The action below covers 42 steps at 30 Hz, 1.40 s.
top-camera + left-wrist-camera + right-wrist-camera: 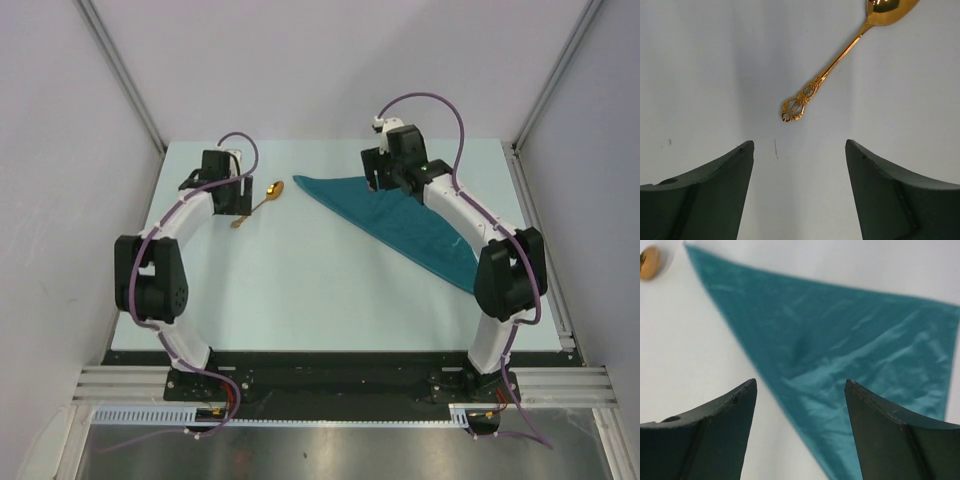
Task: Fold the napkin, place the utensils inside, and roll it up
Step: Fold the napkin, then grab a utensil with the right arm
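The teal napkin (400,215) lies folded triangular; the gold spoon (260,200) lies beside its tip, not yet inside. The left gripper (799,142) and right gripper (800,381) gape empty.

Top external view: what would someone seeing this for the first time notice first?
The teal, shiny fabric napkin, folded into a long triangle, lies on the right half of the pale table, with the right claw open above it. Just off its left tip lies a slim gold metal spoon with an ornate handle, apart from the cloth; the left claw hangs open near the handle end, holding nothing.
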### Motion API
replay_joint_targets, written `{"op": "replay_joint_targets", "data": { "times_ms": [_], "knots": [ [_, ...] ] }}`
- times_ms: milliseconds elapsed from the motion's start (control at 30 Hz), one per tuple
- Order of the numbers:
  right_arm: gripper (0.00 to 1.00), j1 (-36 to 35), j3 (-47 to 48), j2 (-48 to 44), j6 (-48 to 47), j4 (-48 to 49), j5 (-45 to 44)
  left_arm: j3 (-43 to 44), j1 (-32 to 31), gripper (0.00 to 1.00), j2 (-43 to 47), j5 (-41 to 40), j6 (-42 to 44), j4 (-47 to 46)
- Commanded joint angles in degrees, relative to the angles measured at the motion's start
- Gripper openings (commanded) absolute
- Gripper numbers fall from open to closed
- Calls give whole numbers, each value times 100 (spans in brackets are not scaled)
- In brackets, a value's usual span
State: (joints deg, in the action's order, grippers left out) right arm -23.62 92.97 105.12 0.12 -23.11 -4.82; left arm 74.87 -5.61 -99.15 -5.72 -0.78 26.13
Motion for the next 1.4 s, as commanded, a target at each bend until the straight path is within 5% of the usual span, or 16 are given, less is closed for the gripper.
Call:
{"op": "replay_joint_targets", "data": {
  "times_ms": [0, 233, 700, 1367],
  "knots": [
    [76, -125, -445, -571, 471, 140, 605, 607, 7, 76, -620, -44, 201, 200],
    [76, -284, -859, -756, 691, 237, 842, 1221, -19, 73, -1411, 791, 209, -152],
    [76, -521, -1553, -1450, 920, 184, 1071, 2260, -221, 65, -2661, 773, 289, -108],
    [77, -521, -1966, -1819, 1008, 211, 974, 2155, -468, 13, -2750, 738, -281, 384]
  ]
}}
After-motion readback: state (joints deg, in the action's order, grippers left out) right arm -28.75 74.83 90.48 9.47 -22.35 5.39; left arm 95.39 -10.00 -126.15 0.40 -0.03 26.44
